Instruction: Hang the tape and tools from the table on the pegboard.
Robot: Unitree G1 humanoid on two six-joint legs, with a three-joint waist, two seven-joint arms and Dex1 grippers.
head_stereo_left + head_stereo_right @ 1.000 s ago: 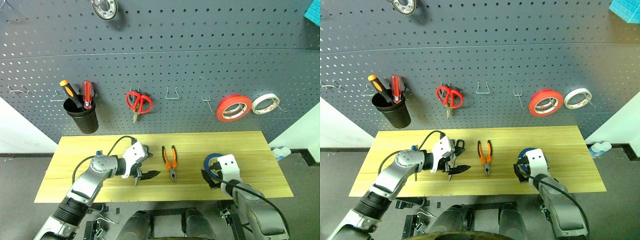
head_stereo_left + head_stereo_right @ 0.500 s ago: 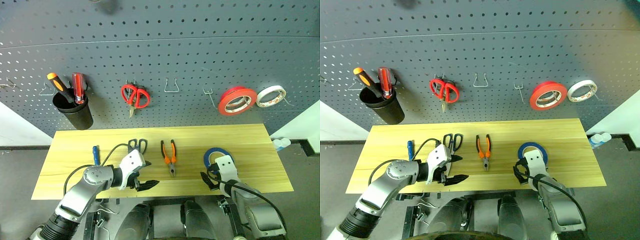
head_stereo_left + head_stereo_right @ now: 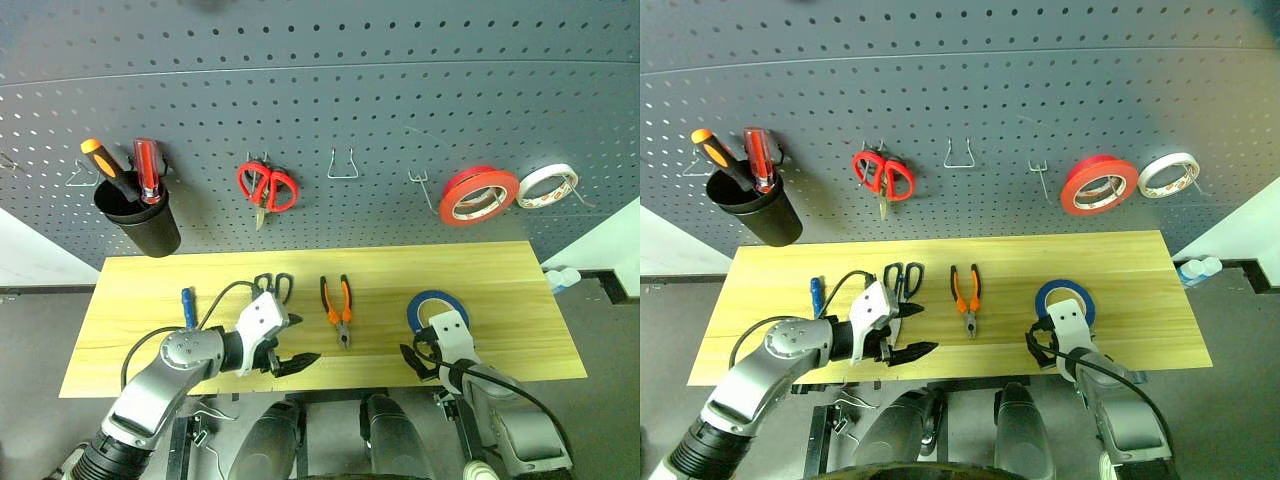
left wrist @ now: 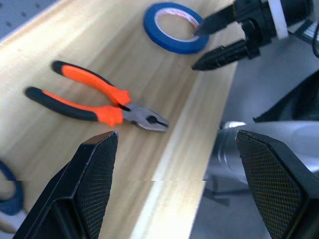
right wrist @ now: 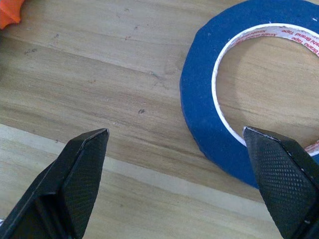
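the pegboard (image 3: 400, 110) carries a black cup (image 3: 138, 218), red scissors (image 3: 266, 187), a red roll (image 3: 480, 196) and a white roll (image 3: 548, 185). below it the table (image 3: 500, 270) holds all the task things, none of them gripped. the left gripper (image 3: 290, 360) has its jaws spread wide and empty, near the table's front edge; the dark scissors (image 3: 272, 288) lie just behind it, the pliers (image 3: 338, 310) ahead of the jaws and apart from them, and the blue screwdriver (image 3: 187, 304) behind the arm, well off from the fingers. the right gripper (image 3: 418, 358) also stands spread wide with nothing between its fingers; the tape (image 5: 234, 99) lies flat just ahead of the jaws, its near rim close beside one fingertip (image 5: 279, 174), not touching as far as can be seen.
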